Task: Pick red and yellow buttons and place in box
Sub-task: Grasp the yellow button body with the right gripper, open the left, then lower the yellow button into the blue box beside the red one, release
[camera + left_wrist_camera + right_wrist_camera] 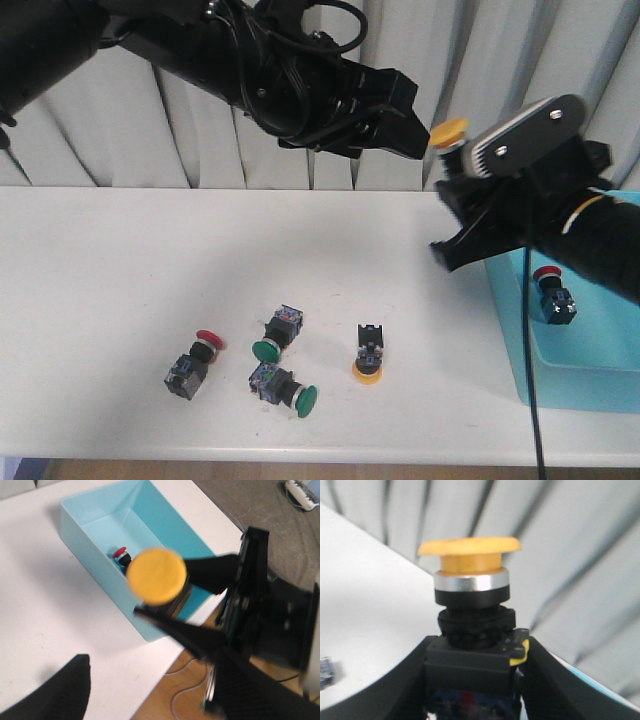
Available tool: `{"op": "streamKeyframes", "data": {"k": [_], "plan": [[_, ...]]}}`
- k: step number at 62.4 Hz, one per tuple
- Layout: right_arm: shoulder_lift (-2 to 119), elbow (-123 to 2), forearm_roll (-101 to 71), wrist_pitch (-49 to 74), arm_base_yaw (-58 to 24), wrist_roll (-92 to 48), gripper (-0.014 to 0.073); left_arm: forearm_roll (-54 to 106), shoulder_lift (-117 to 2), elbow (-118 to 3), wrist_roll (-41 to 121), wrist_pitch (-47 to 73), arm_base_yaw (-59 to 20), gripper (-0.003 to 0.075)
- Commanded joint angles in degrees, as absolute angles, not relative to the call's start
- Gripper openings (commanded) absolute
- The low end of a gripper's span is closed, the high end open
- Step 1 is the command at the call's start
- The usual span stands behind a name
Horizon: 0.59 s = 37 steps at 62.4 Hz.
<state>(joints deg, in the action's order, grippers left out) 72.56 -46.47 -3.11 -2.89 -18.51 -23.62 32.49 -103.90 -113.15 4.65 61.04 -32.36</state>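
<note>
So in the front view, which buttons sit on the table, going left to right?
Red button → green button → second green button → yellow button lying cap-down.

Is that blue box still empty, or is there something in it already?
Not empty. The box already holds one red button, lying on its floor; the left wrist view shows it too. No other button shows inside.

Table point(120, 260): 4 buttons point(277, 357) lie in a loose cluster near its front edge, left of the box point(590, 375).
Box: at the table's right end; 1 button point(552, 296) inside.
Raised button point(449, 131): above the table, just left of the box.
</note>
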Motion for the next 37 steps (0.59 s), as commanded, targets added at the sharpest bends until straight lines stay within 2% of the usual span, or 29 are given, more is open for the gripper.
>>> {"op": "streamKeyframes", "data": {"k": [1,8,13,30,37], "plan": [[70.09,-48.14,-5.19,-7.76,-14.24,-23.94,0.0034,31.56,-99.71,-114.9,5.04,58.87,-32.52,0.0515],[68.73,-48.2,-8.44,-7.9,-9.77,-23.94,0.0038,27.05,-98.19,-114.9,5.04,58.87,-32.52,0.0467],[67.93,-48.96,-12.07,-6.55,-6.65,-23.94,0.0041,22.86,-96.81,-114.9,5.04,58.72,-32.52,0.0395],[69.49,-55.3,-15.98,3.89,2.2,-23.88,0.0048,3.76,-91.66,-114.9,4.42,58.68,-32.52,-0.0009],[72.1,-57.56,-17.2,7.28,6.23,-21.7,0.0049,-3.12,-89.74,-114.9,1.31,59.6,-32.52,-0.0008]]}}
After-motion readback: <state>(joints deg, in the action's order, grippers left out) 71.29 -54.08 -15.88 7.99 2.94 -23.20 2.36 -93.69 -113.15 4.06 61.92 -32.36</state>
